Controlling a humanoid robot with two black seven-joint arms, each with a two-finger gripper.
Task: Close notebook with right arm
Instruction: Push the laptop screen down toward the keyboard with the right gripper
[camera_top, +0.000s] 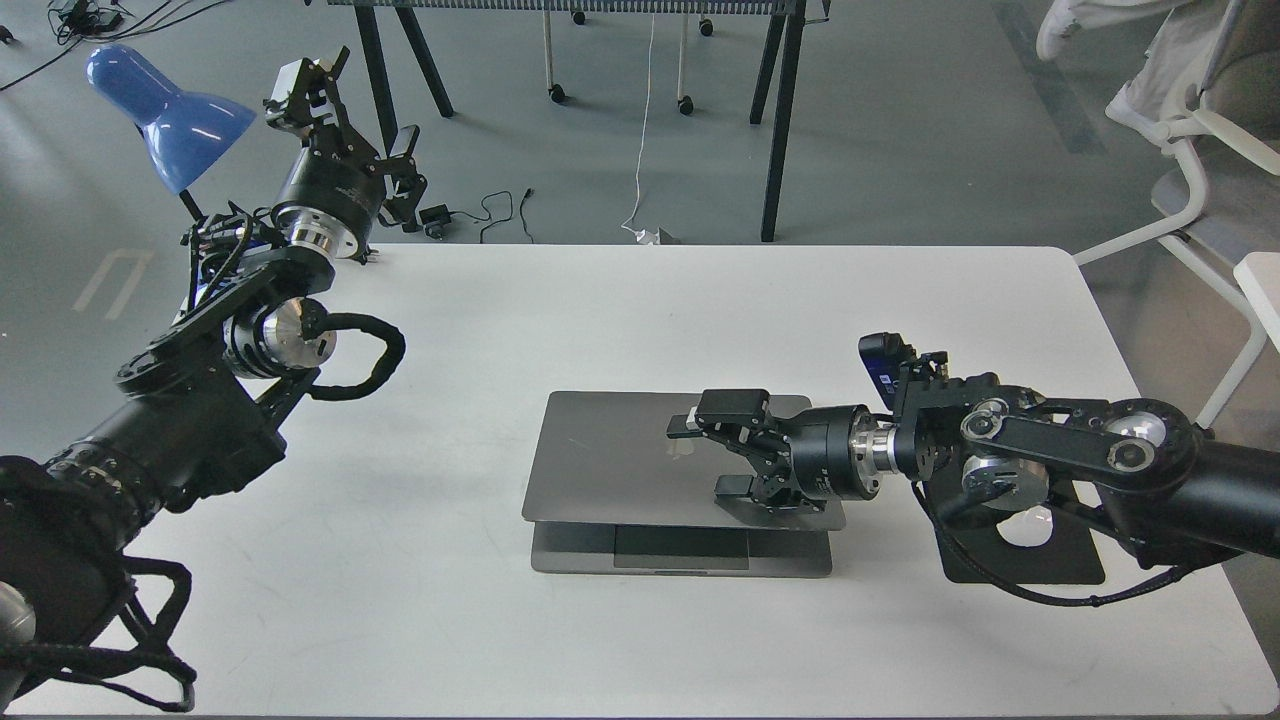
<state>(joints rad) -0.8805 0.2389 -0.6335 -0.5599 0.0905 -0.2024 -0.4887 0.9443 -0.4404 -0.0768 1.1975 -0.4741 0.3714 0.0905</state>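
The notebook (600, 460) lies in the middle of the white table (640, 300). Its grey lid is partly closed, its front edge still raised well above the base. Only a front strip of the base with the trackpad (681, 548) shows. My right arm reaches in from the right with its blue wrist module (884, 362). Its gripper (709, 455) is open and lies over the right part of the lid, fingers spread front to back, holding nothing. Whether it touches the lid I cannot tell. My left gripper (362, 112) is open and empty, raised at the far left past the table's back edge.
A flat black mouse pad (1040, 565) with a white mouse (1025, 527) lies under my right forearm. A blue desk lamp (170, 115) stands at the far left by my left arm. White chairs (1200, 150) stand to the right of the table.
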